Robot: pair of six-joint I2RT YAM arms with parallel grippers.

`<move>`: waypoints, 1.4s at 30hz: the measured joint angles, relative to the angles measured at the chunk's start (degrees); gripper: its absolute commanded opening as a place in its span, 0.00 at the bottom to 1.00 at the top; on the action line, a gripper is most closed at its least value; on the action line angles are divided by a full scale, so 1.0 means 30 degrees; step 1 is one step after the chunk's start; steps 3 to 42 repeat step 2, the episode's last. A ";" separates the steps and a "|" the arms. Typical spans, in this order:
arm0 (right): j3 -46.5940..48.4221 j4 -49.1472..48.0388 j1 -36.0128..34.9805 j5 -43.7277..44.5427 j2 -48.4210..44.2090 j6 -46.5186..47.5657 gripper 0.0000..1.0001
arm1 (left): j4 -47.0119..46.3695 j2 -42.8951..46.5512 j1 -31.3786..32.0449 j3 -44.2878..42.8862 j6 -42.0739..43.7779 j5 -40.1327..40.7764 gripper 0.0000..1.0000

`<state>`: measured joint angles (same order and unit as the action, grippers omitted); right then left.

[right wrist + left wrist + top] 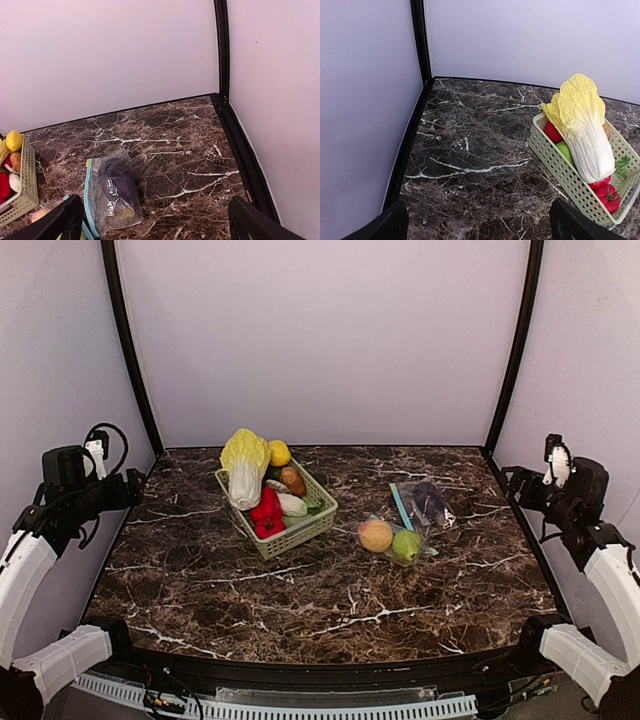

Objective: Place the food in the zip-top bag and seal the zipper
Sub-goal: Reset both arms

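A clear zip-top bag (428,504) with a blue zipper strip (402,506) lies flat right of the table's middle, and the dark purple eggplant (114,184) is inside it. Just in front of it lie the orange-yellow peach (375,535) and the small green fruit (406,545), with clear plastic around them. I cannot tell whether the zipper is closed. My left gripper (482,231) hangs open over the far left of the table, with nothing between its fingers. My right gripper (157,229) hangs open at the right edge, back from the bag (111,192), with nothing between its fingers.
A pale green basket (300,529) left of centre holds a yellow-white cabbage (245,467), red peppers (267,513), a lemon (280,452) and other pieces. In the left wrist view the basket (555,162) is at the right. Black posts and white walls close in the table.
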<state>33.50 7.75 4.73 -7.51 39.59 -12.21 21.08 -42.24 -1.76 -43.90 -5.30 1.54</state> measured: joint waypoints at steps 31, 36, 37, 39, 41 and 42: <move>0.0007 -0.0015 0.0000 0.0029 0.0000 0.0000 0.99 | 0.0000 0.0087 -0.0007 0.0051 0.0066 0.0022 0.99; 0.0007 -0.0015 0.0000 0.0029 0.0000 0.0000 0.99 | 0.0000 0.0087 -0.0007 0.0051 0.0066 0.0022 0.99; 0.0007 -0.0015 0.0000 0.0029 0.0000 0.0000 0.99 | 0.0000 0.0087 -0.0007 0.0051 0.0066 0.0022 0.99; 0.0007 -0.0015 0.0000 0.0029 0.0000 0.0000 0.99 | 0.0000 0.0087 -0.0007 0.0051 0.0066 0.0022 0.99; 0.0007 -0.0015 0.0000 0.0029 0.0000 0.0000 0.99 | 0.0000 0.0087 -0.0007 0.0051 0.0066 0.0022 0.99; 0.0007 -0.0015 0.0000 0.0029 0.0000 0.0000 0.99 | 0.0000 0.0087 -0.0007 0.0051 0.0066 0.0022 0.99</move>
